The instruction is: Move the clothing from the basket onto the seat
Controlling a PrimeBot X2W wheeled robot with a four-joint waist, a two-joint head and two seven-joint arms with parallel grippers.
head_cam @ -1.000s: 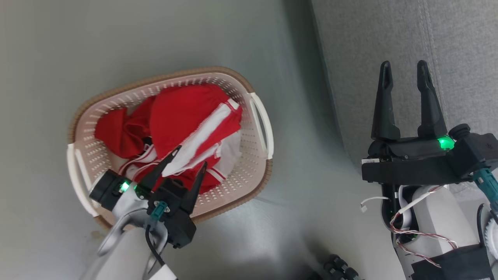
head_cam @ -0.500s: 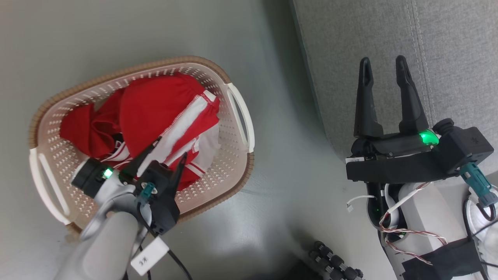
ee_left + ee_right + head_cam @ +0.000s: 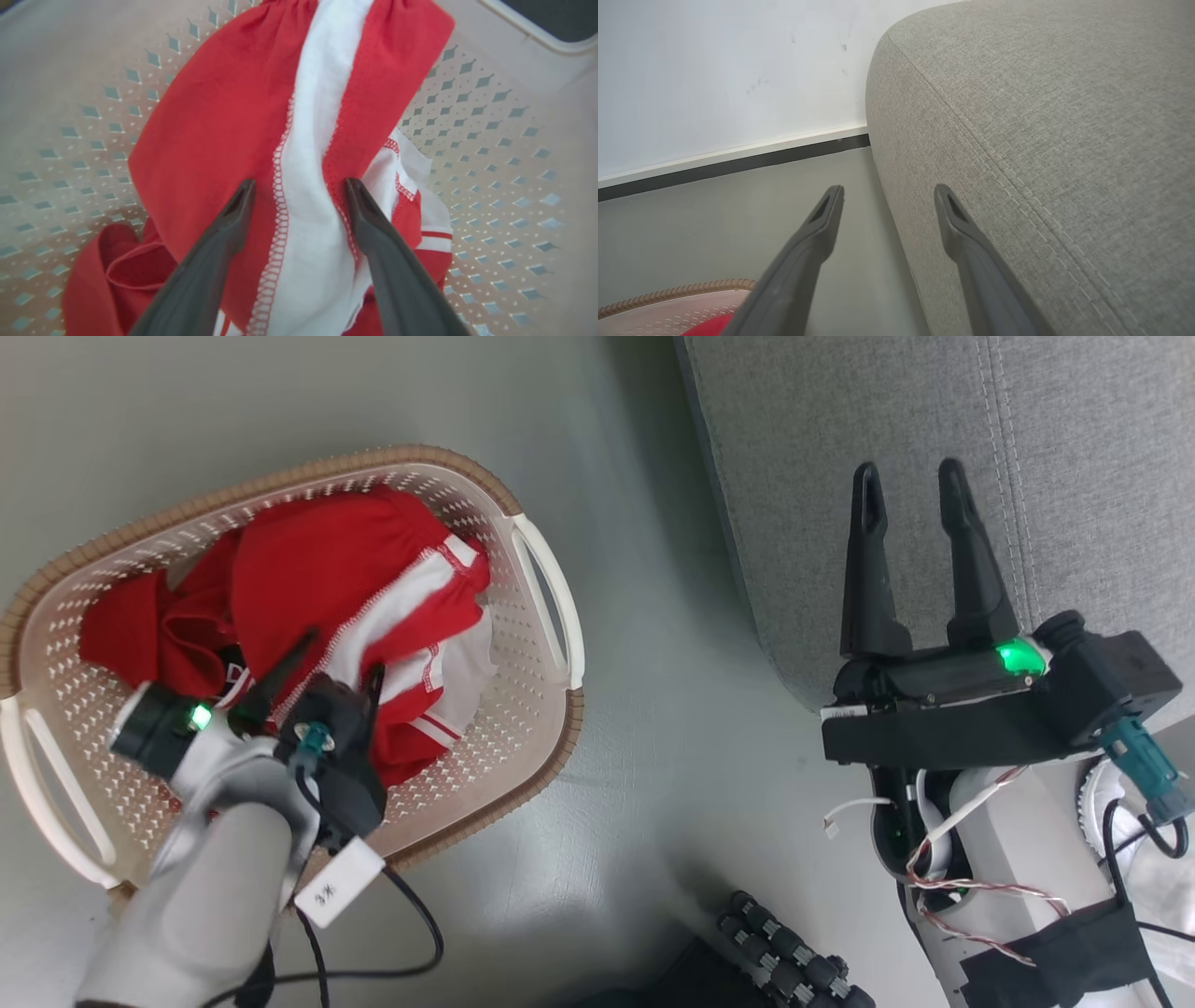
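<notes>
**Clothing in the basket, both end effectors open**

Head view: We see a smooth grey-green floor with a soft sheen. The basket stands on it, with a strip of floor between it and the grey fabric seat at the upper right. The red-and-white clothing lies heaped inside the basket. The left end effector reaches into the basket over the heap, jaws apart. A white paper tag hangs by its wrist cable, and we cannot read its handwritten mark with any certainty. The right end effector hangs over the seat's edge with its jaws apart, holding nothing, well apart from the clothing.

Left wrist view: The two fingers stand either side of the top garment's white stripe, tips right at the cloth. We cannot tell whether they touch it, and nothing is pinched.

Right wrist view: We see a white wall, a dark skirting, the floor and the seat's rounded corner with its double seam. The basket's brown rim and a bit of red show at the lower left.
</notes>
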